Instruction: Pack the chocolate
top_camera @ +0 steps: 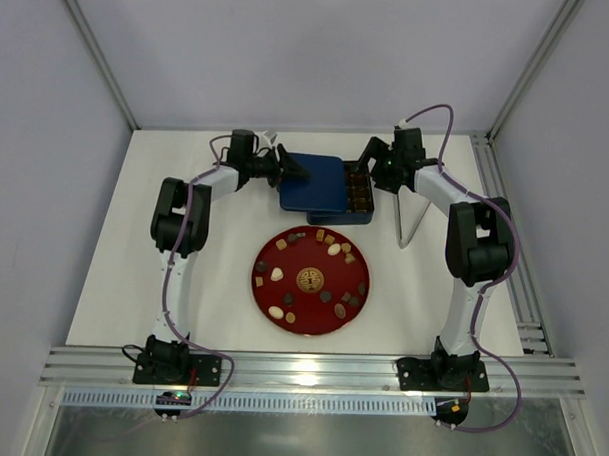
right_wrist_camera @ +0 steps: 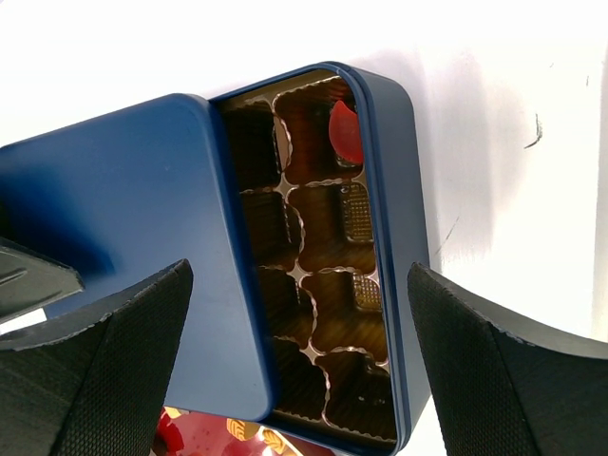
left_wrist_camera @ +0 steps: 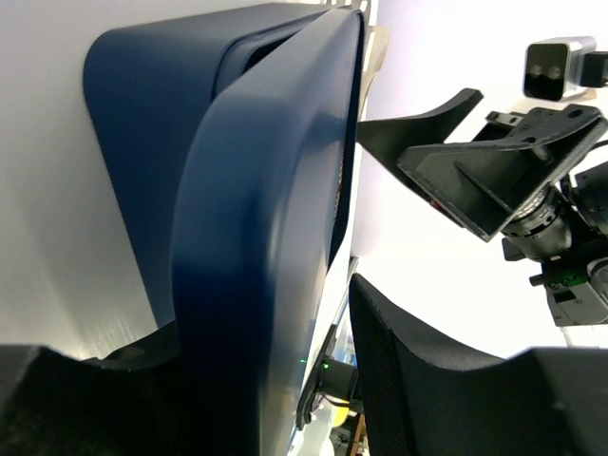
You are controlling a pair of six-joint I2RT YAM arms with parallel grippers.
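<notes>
The chocolate (top_camera: 334, 249) lies as several small brown and cream pieces on the round red plate (top_camera: 268, 257) at the table's middle. Behind it stands the dark-blue tin (right_wrist_camera: 401, 190). Its lid (top_camera: 311, 183) is slid to the left, which bares two columns of brown cups. A few square dark pieces (right_wrist_camera: 356, 214) and a red piece (right_wrist_camera: 345, 133) sit in those cups. My left gripper (top_camera: 288, 170) stands at the lid's left edge. The lid (left_wrist_camera: 266, 190) passes between its fingers, with a gap at the right finger (left_wrist_camera: 427, 380). My right gripper (right_wrist_camera: 299, 269) is wide open over the bared cups.
A thin grey V-shaped metal piece (top_camera: 410, 217) lies right of the tin. An aluminium rail (top_camera: 505, 215) runs along the table's right side and another along the front (top_camera: 310, 368). The right arm's gripper and camera (left_wrist_camera: 494, 171) show beyond the lid in the left wrist view.
</notes>
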